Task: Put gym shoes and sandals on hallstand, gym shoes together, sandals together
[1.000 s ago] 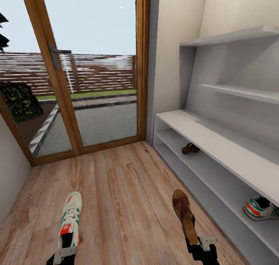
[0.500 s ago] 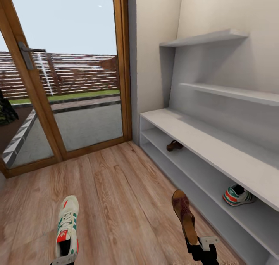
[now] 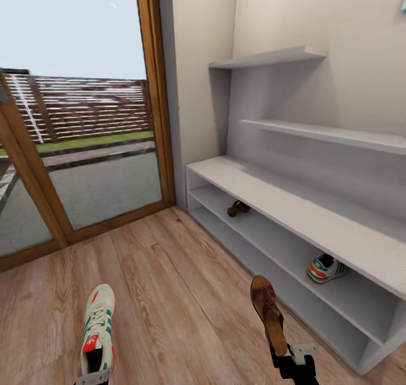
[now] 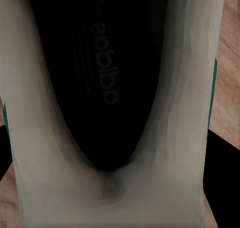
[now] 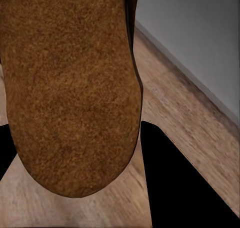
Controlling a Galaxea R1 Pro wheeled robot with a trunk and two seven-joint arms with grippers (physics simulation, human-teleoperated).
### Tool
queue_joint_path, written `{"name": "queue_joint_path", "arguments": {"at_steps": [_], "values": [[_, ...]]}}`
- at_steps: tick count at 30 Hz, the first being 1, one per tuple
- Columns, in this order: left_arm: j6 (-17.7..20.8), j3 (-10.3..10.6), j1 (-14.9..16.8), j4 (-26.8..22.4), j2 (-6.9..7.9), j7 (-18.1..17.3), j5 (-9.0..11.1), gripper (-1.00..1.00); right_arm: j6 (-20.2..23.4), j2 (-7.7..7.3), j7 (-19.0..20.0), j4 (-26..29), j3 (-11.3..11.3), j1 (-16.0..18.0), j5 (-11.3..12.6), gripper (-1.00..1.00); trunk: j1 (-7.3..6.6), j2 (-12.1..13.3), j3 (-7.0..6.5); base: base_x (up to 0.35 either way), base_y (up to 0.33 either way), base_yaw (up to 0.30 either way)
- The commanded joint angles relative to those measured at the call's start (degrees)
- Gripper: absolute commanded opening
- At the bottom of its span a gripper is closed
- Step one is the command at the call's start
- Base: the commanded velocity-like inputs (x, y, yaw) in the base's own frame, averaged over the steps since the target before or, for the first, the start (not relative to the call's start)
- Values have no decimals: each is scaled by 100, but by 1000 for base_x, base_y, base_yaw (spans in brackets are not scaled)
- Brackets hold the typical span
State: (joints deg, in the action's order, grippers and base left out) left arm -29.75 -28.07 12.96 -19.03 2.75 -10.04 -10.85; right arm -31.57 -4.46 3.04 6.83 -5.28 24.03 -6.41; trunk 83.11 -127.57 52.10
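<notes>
My left gripper (image 3: 93, 378) carries a gym shoe (image 3: 98, 330) of smooth white material with a matt dark insole (image 4: 100, 72). My right gripper (image 3: 293, 358) carries a sandal (image 3: 267, 313) whose tan footbed (image 5: 70, 87) looks rough and suede-like. The corridor floor (image 3: 169, 295) is wood-grain plank, low sheen. The hallstand (image 3: 293, 210) is smooth matt white. The door frame (image 3: 155, 92) is varnished wood around glass.
</notes>
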Motion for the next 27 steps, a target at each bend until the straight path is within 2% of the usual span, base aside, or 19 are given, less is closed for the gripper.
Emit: {"name": "queue_joint_path", "arguments": {"at_steps": [1, 27], "values": [[-21, -50, 5, 5, -2, -33, -48, -100, -16, -1, 30, -6, -52, 5, -36, -100, -1, -2, 5, 0, 305, -264], [-29, -50, 5, 1, -2, -33, -49, -100, -16, -2, 21, -6, -52, 5, -36, -100, -1, -2, 5, 18, 308, -264]]}}
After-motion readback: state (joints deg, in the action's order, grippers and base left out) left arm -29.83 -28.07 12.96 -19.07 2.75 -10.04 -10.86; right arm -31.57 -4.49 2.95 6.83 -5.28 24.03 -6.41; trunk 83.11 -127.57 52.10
